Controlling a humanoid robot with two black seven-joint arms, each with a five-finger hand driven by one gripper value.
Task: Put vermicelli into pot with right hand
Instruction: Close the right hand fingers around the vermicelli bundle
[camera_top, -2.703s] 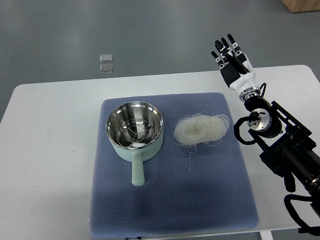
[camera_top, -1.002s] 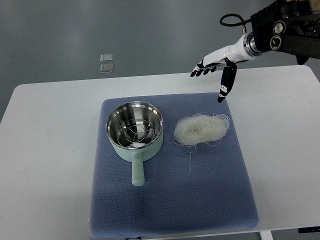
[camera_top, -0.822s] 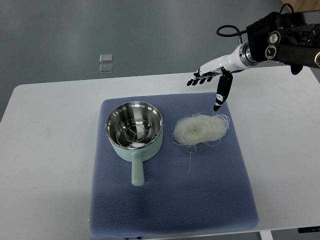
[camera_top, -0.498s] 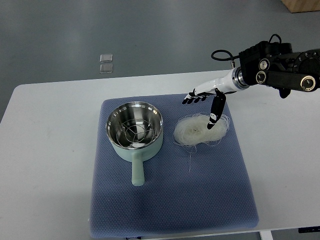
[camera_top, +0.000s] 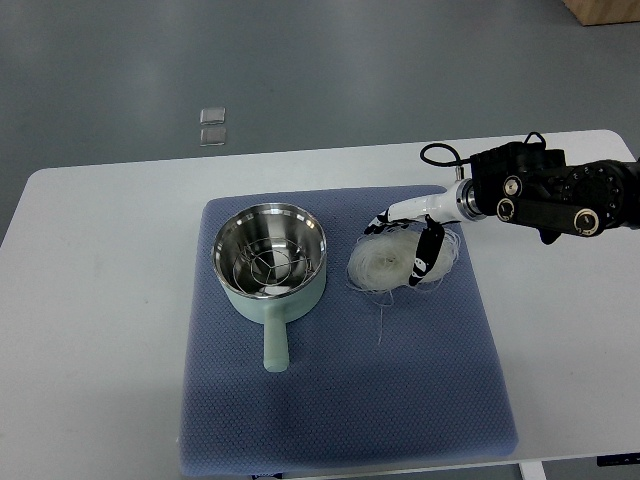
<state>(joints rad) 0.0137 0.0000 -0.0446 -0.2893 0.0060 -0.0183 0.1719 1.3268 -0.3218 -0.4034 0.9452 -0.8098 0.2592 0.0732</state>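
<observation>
A loose white nest of vermicelli (camera_top: 383, 266) lies on the blue mat, just right of the pot. The mint-green pot (camera_top: 283, 299) has a steel inside with a wire rack in it, and its handle (camera_top: 274, 343) points toward the near edge. My right hand (camera_top: 398, 247) reaches in from the right and sits low over the vermicelli. Its fingers (camera_top: 377, 221) rest at the nest's far-left edge and its thumb (camera_top: 426, 252) hangs over the right side, open around the nest. The left arm is out of sight.
The blue quilted mat (camera_top: 350, 400) covers the middle of the white table (camera_top: 90, 300). My black forearm (camera_top: 545, 190) stretches across the table's right side. Two small clear squares (camera_top: 212, 125) lie on the grey floor beyond the far edge.
My right arm has swung from the table's right side, around the far edge, and come down leftward; the hand has dropped from above the mat's far edge onto the vermicelli.
</observation>
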